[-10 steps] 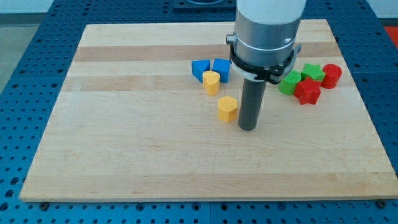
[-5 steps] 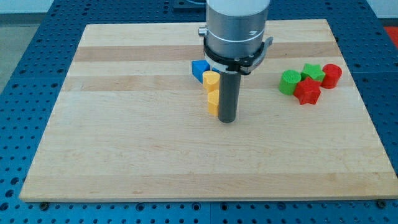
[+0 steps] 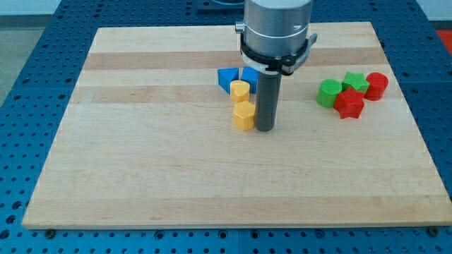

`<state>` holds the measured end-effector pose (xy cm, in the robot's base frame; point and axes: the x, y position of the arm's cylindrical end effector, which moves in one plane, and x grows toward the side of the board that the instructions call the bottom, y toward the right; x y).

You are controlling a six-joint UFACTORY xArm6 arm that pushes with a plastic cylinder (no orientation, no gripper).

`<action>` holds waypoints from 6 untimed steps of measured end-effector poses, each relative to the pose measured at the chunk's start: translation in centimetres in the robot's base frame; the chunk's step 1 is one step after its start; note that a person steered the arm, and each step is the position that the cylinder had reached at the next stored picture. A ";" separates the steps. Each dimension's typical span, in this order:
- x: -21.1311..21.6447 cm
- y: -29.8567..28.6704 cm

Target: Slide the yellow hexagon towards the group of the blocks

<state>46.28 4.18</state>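
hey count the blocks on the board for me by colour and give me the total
Yellow: 2, the yellow hexagon and a yellow block.
Blue: 2, blue blocks.
Green: 2, green blocks.
Red: 2, red blocks.
Total: 8.

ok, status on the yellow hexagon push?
My tip just to the view's right of the yellow hexagon. Hexagon sits against the other yellow block, by the blue blocks. Nothing in the way.
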 end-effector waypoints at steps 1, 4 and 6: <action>0.0 -1.8; 0.0 -4.8; -1.3 -5.1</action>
<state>44.93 -0.87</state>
